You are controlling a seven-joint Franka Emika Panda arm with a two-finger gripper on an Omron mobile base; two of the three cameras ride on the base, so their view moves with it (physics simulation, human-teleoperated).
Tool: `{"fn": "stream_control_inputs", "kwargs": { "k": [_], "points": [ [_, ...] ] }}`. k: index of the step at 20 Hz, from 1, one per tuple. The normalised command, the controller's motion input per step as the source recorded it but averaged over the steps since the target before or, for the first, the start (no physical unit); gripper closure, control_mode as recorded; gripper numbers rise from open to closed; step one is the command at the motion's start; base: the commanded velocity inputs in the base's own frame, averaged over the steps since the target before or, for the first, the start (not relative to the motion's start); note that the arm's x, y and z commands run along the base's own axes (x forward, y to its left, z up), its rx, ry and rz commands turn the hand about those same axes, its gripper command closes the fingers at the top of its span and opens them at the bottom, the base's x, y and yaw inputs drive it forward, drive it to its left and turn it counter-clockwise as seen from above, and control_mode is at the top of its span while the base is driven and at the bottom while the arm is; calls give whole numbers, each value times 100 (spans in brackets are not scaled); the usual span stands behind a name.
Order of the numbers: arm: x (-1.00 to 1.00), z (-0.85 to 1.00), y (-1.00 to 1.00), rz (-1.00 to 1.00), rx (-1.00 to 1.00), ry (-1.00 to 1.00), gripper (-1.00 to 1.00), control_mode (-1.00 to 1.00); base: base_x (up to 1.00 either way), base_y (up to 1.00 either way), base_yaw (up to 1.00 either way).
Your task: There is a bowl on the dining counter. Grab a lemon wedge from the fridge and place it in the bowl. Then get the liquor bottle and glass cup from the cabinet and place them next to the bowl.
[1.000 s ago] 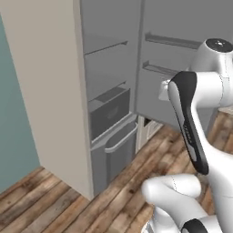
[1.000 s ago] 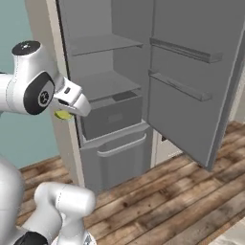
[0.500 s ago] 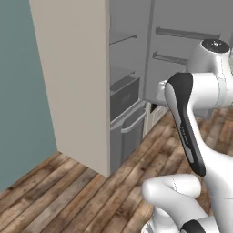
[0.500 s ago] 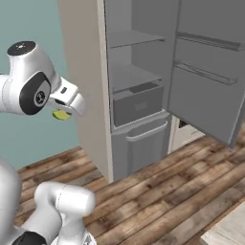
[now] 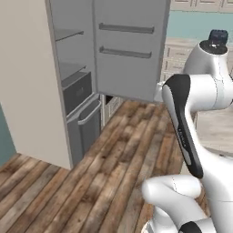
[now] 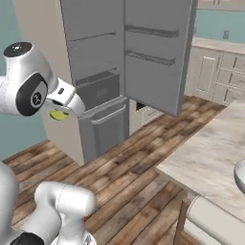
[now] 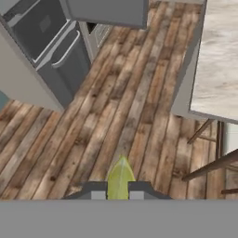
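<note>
We are carrying the lemon wedge [image 7: 120,179] clamped in the gripper [image 7: 119,191] — the thin grip is risking a slip over the floor before reaching the bowl [image 6: 239,172].

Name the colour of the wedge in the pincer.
Pale yellow-green lemon wedge, clearest in the hand view.

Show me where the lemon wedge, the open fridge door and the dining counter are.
lemon wedge [image 7: 120,179], hand view, middle of the yellow-green piece between the pincer tips.
fridge door [image 6: 155,57], right base view, inner grey panel.
dining counter [image 6: 210,155], right base view, bare marble top.
</note>
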Motion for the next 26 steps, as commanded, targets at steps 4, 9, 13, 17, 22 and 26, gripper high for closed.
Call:
{"fn": "stream_control_inputs", "kwargs": {
  "k": [4,9,13,17,22,26],
  "points": [
    [0,0,0,0,0,0,100,100,-11,-94,-39],
    [0,0,0,0,0,0,100,100,0,-100,-28],
    [0,0,0,0,0,0,100,100,0,-100,-26],
    [0,0,0,0,0,0,100,100,0,-98,-29],
    [0,0,0,0,0,0,100,100,28,-25,-42],
    [0,0,0,0,0,0,100,100,51,6,-38]
  ]
}}
